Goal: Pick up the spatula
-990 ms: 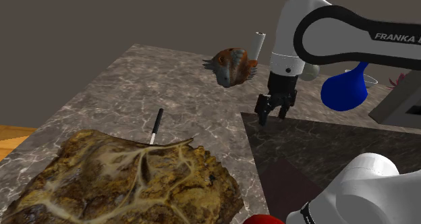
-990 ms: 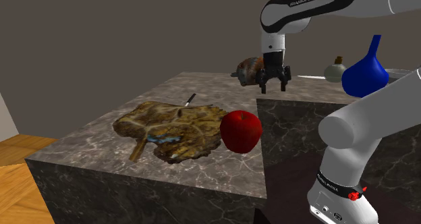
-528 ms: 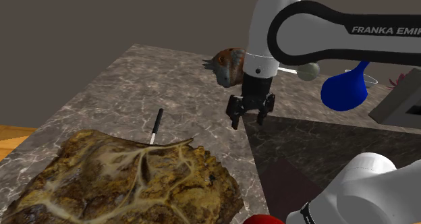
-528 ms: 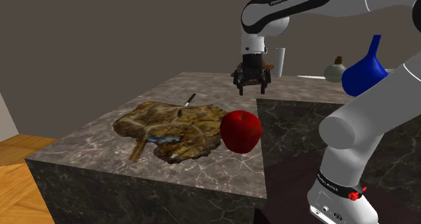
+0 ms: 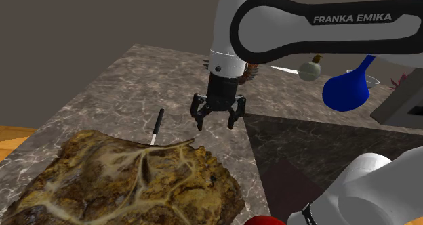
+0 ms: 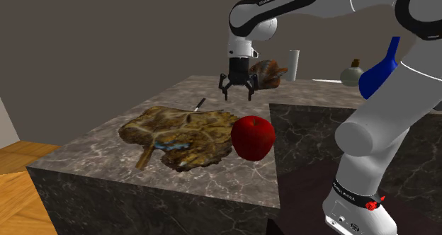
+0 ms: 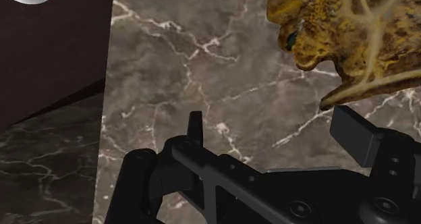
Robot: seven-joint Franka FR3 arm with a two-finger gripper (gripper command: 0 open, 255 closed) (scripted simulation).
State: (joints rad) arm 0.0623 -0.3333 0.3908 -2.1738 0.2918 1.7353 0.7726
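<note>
A plain grey-brown wall (image 5: 68, 20) stands behind a dark, white-veined stone counter (image 5: 129, 74). Orange wooden floor (image 6: 18, 191) shows beside it at the second exterior view's lower left.

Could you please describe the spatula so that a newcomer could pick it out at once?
Start at the grey marble counter and find the big brown, veined, leaf-like slab lying on it. Just beyond the slab's edge lies the spatula, flat on the marble. It is the only thin straight stick there, black with a pale end toward the slab.
</note>
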